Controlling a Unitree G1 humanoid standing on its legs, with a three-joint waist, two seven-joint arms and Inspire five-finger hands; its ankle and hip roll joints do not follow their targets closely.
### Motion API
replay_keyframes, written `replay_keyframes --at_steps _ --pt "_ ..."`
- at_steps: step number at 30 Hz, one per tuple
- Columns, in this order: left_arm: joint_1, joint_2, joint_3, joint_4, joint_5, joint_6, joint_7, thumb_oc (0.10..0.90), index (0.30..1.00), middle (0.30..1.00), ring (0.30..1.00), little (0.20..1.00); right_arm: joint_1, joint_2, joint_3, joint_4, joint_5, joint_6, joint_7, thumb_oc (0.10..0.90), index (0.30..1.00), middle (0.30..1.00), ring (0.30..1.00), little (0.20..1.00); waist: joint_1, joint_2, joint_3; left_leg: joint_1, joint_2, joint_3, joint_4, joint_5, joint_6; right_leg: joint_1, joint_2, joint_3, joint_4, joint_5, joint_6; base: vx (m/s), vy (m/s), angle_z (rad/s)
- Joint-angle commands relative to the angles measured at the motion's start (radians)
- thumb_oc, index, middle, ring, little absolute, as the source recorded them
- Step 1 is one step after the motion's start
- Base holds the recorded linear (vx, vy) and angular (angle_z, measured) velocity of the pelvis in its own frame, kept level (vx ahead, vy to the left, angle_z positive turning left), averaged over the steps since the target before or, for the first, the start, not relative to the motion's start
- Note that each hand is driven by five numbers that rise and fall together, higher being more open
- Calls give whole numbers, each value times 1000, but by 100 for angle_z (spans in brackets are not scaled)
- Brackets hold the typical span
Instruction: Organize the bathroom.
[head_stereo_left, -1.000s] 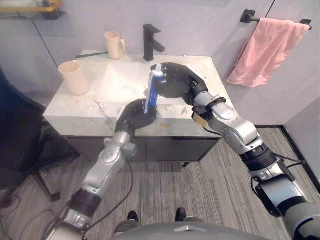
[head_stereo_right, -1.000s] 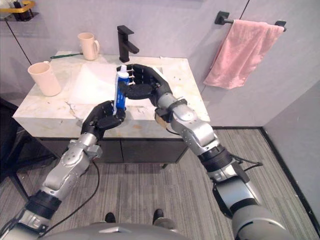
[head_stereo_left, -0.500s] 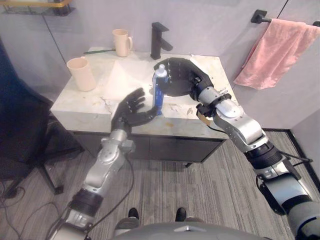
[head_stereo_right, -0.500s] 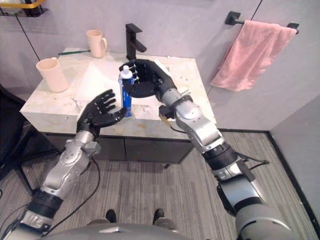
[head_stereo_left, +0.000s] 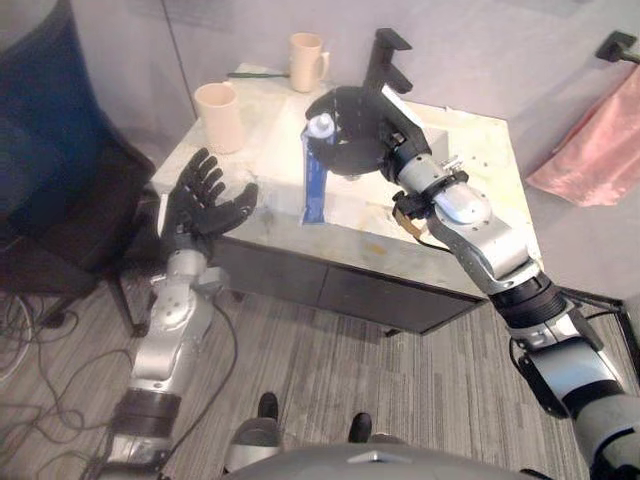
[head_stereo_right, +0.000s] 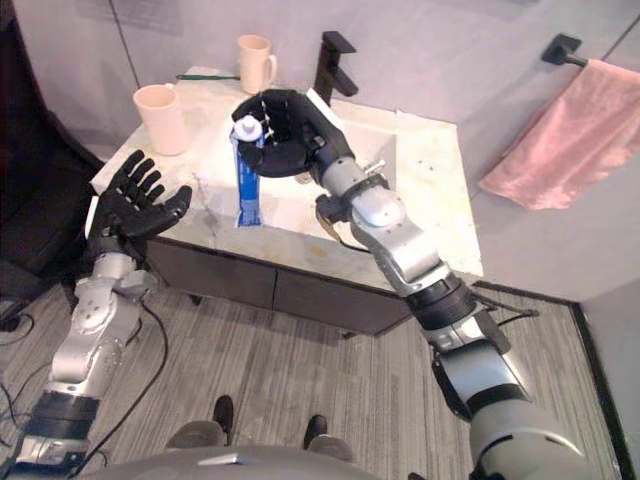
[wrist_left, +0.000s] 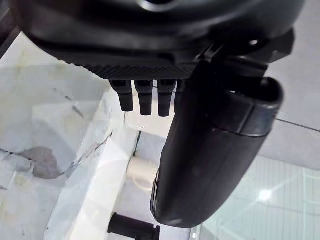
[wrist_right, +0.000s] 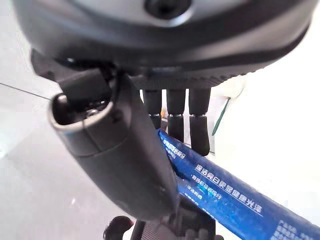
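Observation:
My right hand (head_stereo_left: 352, 132) is shut on the top of a blue toothpaste tube (head_stereo_left: 313, 182), which hangs upright over the marble vanity top (head_stereo_left: 478, 185), white cap up. In the right wrist view the thumb (wrist_right: 120, 150) and the fingers (wrist_right: 178, 120) pinch the tube (wrist_right: 227, 195). Over the vanity's front left corner, my left hand (head_stereo_left: 204, 205) is open, palm toward the tube and apart from it. Its straight fingers (wrist_left: 142, 97) hold nothing in the left wrist view.
Two cream cups stand on the vanity, one (head_stereo_left: 218, 115) at the left edge and one (head_stereo_left: 307, 62) at the back beside a green toothbrush (head_stereo_left: 255, 73). A black faucet (head_stereo_left: 385, 55) rises at the back. A pink towel (head_stereo_right: 570, 140) hangs right. A dark chair (head_stereo_left: 40, 170) stands left.
My left hand has let go of the tube's lower end, opened and drawn back to the left. The right hand keeps the tube. The camera has shifted.

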Motion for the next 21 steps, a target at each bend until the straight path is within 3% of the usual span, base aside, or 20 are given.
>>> replay_keyframes --at_steps 1,6,9,10,11,12,13,14,17,21 --pt "-12 66 -51 -157 54 -142 -36 800 900 900 900 900 -210 -11 -113 -73 -48 -221 -92 400 300 300 300 300 19 37 -117 51 -47 34 45 -179 54 -71 -45 49 221 -88 55 -40 57 41" --pt "-22 70 -72 -160 55 -131 -27 800 900 900 900 900 -228 -9 -132 -58 -125 -307 -175 400 300 300 300 300 27 42 -115 43 -62 -15 42 -181 64 -97 -93 71 328 -14 56 -4 38 52" --pt "-24 69 -85 -151 47 -121 -15 800 900 900 900 900 -244 -14 -148 -58 -193 -352 -246 400 300 300 300 300 15 47 -117 54 -65 -53 26 -180 67 -107 -73 117 355 -21 51 90 10 68" --pt "-25 70 -98 -141 34 -119 -16 800 900 900 900 900 -263 -21 -155 -53 -232 -363 -302 400 300 300 300 300 1 50 -123 58 -66 -83 16 -177 69 -121 -23 163 333 -55 40 76 1 67" --pt "-25 70 -102 -138 32 -119 -11 800 900 900 900 900 -266 -22 -156 -52 -240 -373 -319 400 300 300 300 300 -4 51 -125 57 -66 -90 15 -176 69 -124 -10 172 325 -64 37 148 -1 90" --pt "-23 70 -109 -129 25 -124 -13 800 900 900 900 900 -277 -25 -159 -44 -275 -392 -357 400 300 300 300 300 -16 53 -129 60 -69 -110 11 -175 67 -141 34 197 275 -91 30 89 -6 72" --pt "-23 70 -109 -128 25 -124 -13 800 900 900 900 900 -278 -24 -158 -42 -276 -393 -359 400 300 300 300 300 -17 54 -130 59 -67 -112 11 -176 67 -141 34 195 274 -92 29 142 -17 78" --pt "-19 71 -116 -123 27 -128 -3 800 900 900 900 900 -290 -29 -154 -33 -304 -409 -396 400 300 300 300 300 -27 54 -132 63 -75 -124 9 -179 67 -155 75 218 210 -101 28 160 -47 50" --pt "-6 76 -125 -111 20 -135 10 800 900 900 900 900 -327 -46 -135 8 -317 -435 -484 400 300 300 300 300 -39 47 -127 73 -111 -152 9 -182 70 -202 165 266 109 -60 21 179 -63 53" --pt "24 77 -110 -92 20 -142 -32 800 900 900 900 900 -322 -45 -142 73 -322 -480 -509 400 300 300 300 300 -46 43 -105 93 -124 -181 4 -169 75 -233 197 276 110 -26 5 208 -121 58"
